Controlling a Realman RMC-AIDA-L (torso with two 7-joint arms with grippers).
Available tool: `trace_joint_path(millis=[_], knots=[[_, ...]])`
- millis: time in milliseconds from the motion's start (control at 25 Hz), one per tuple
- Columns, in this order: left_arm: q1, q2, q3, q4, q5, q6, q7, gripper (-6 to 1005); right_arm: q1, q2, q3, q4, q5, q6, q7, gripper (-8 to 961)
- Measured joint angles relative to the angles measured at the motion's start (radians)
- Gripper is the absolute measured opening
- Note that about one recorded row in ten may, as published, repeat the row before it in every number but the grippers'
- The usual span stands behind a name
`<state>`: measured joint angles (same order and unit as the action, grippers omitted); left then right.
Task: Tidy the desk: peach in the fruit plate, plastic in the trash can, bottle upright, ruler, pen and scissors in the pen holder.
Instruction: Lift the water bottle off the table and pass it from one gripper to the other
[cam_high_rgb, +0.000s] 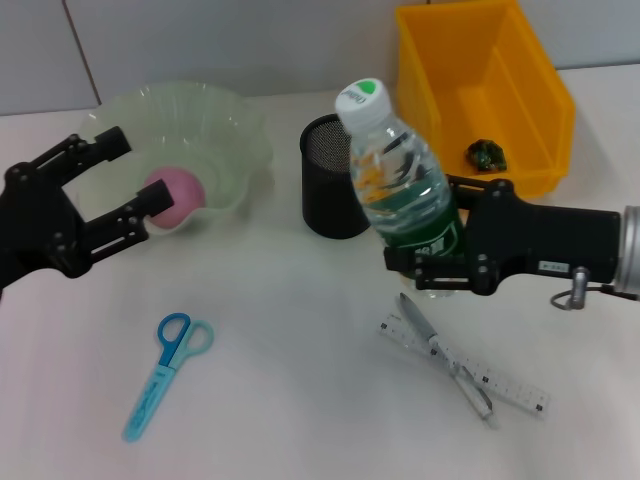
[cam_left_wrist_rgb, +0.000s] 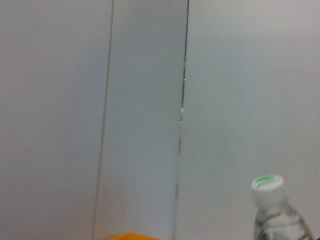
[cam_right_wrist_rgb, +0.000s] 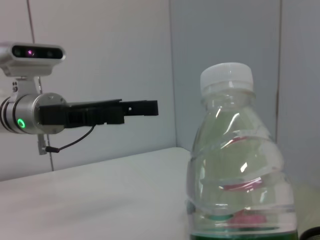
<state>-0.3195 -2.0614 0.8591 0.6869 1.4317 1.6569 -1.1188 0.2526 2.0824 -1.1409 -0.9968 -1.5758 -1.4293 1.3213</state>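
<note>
One peach (cam_high_rgb: 176, 193) inside fruit plate (cam_high_rgb: 228, 118)

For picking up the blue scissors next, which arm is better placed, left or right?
Probably the left. The left gripper is open and empty near the fruit plate, on the same side as the scissors. The right gripper is shut on the bottle.

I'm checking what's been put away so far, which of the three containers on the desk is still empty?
The black wire-mesh cylindrical pen holder: nothing shows inside, while the green scalloped bowl holds the pink peach and the yellow bin holds dark scrap.
</note>
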Motion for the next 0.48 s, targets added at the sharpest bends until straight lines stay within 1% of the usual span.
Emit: trace_joint_path(millis=[40,120,160,200,240,400,440,480], knots=[[0.0,0.0,0.0,0.0,0.0,0.0,0.0,789,0.019,0.003,-0.001,0.036,0.005,0.0,-0.031,788],[0.0,0.0,0.0,0.0,0.0,0.0,0.0,788,0.029,0.004,-0.002,0.052,0.007,0.0,-0.043,789],[-0.016,-0.001,0.0,-0.017,-0.002,0.021,-0.014,788,0.042,0.004,-0.002,0.073,0.01,0.0,-0.055,789],[-0.016,-0.001,0.0,-0.017,-0.002,0.021,-0.014,787,0.053,0.004,-0.002,0.091,0.016,0.0,-0.066,789],[-0.049,-0.001,0.0,-0.073,-0.009,0.044,-0.024,786,0.075,0.004,-0.003,0.135,0.044,0.0,-0.104,790],[-0.058,-0.003,0.0,-0.091,-0.019,0.048,-0.026,781,0.096,0.004,-0.008,0.182,0.078,-0.004,-0.148,791],[-0.077,-0.004,0.0,-0.139,-0.047,0.055,-0.025,780,0.111,0.004,-0.012,0.204,0.087,-0.005,-0.157,791],[-0.077,-0.004,0.0,-0.139,-0.047,0.055,-0.025,779,0.111,0.004,-0.012,0.204,0.087,-0.005,-0.157,792]])
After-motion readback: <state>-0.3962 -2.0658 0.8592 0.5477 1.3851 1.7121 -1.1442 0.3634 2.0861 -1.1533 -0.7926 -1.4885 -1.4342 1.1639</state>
